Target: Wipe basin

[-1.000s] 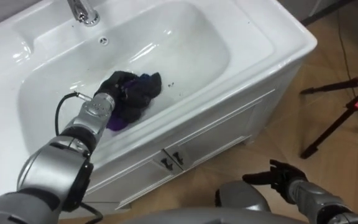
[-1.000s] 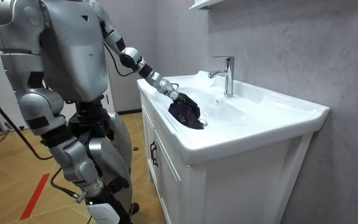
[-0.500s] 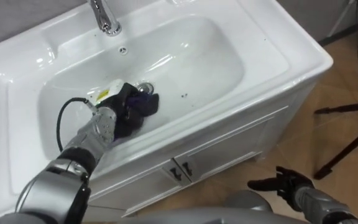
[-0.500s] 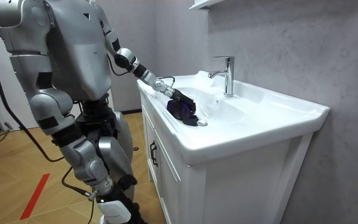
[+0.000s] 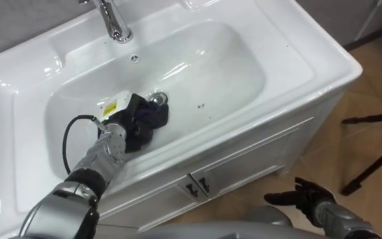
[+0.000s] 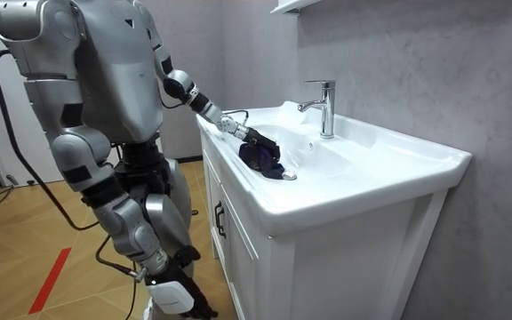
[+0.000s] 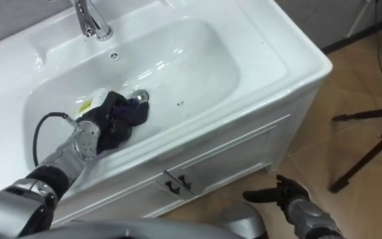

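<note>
The white basin (image 5: pixel 211 60) is set in a white vanity, with a chrome faucet (image 5: pixel 113 21) at its back edge. A dark purple cloth (image 5: pixel 154 115) lies bunched on the basin floor, just beside the chrome drain (image 5: pixel 158 98). My left hand (image 5: pixel 128 121) reaches in from the lower left and rests on the cloth's left part with its fingers curled into it. In the room view I stand at the vanity's left end, left arm stretched into the basin onto the cloth (image 6: pixel 263 158). My right hand (image 5: pixel 305 195) hangs low in front of the cabinet, fingers straight.
Two dark handles (image 5: pixel 195 188) sit on the cabinet doors below the basin's front rim. A black tripod (image 5: pixel 377 156) stands on the wooden floor to the right. A few dark specks (image 5: pixel 201 105) lie on the basin floor right of the drain.
My left hand has dragged the cloth a little toward the basin's left, uncovering the drain. The eye view has shifted as my body moved. The right hand stays low.
</note>
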You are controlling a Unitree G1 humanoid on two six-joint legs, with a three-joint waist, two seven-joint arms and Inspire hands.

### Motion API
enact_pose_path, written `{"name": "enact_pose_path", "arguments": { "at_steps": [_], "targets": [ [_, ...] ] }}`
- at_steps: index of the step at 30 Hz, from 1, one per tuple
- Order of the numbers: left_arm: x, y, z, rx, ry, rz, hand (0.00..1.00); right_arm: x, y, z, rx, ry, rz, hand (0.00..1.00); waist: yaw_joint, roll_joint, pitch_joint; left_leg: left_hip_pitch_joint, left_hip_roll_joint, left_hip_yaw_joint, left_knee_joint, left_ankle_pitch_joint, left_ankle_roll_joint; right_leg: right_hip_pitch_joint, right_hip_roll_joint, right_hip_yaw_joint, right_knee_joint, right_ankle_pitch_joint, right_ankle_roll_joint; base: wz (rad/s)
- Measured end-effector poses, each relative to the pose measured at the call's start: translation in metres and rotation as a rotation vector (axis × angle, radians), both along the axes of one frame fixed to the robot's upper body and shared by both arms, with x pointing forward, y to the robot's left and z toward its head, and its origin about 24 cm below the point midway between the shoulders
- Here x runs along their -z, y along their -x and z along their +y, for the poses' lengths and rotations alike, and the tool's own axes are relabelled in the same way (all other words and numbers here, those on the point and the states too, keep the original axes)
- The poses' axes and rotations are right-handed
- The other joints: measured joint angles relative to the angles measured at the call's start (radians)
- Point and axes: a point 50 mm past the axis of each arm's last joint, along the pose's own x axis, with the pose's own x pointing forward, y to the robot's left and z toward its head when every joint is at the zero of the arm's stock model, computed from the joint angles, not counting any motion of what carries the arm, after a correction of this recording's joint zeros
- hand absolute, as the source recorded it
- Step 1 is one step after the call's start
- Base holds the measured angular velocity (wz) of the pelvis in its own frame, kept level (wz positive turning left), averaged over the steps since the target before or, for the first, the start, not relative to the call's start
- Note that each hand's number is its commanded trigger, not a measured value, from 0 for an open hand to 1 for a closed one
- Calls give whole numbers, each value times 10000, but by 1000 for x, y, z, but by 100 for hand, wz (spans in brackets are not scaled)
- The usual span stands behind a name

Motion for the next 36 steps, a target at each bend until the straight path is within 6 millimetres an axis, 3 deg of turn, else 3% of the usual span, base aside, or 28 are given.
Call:
{"name": "enact_pose_path", "arguments": {
  "at_steps": [6,17,23,29,36],
  "targets": [
    [-3,-5,-13,241,77,-61,100,2,5,1,154,-66,57,0,-125,-9,11,-7,-63,-165,-8,7,16,160,-20,-13,-210,26,108,9],
    [-4,-9,-14,-1435,2790,504,100,1,4,-1,354,-134,-58,0,-486,146,133,-129,-110,-141,0,17,35,113,-85,-75,-343,94,144,-1],
    [-7,-15,-26,-1541,3719,706,100,1,4,-1,335,-121,-75,0,-614,146,153,-147,-97,-174,-1,17,34,101,-66,-83,-334,43,139,2],
    [-21,-28,-65,-324,4754,752,100,1,3,1,373,-234,-202,0,-752,149,156,-297,-96,-258,-2,17,35,158,-79,-303,-577,105,153,12],
    [-51,-35,-117,2029,5806,315,100,2,3,4,371,-373,-176,0,-954,151,158,-369,-98,-217,0,17,34,258,-89,-378,-807,122,146,3]
  ]
}}
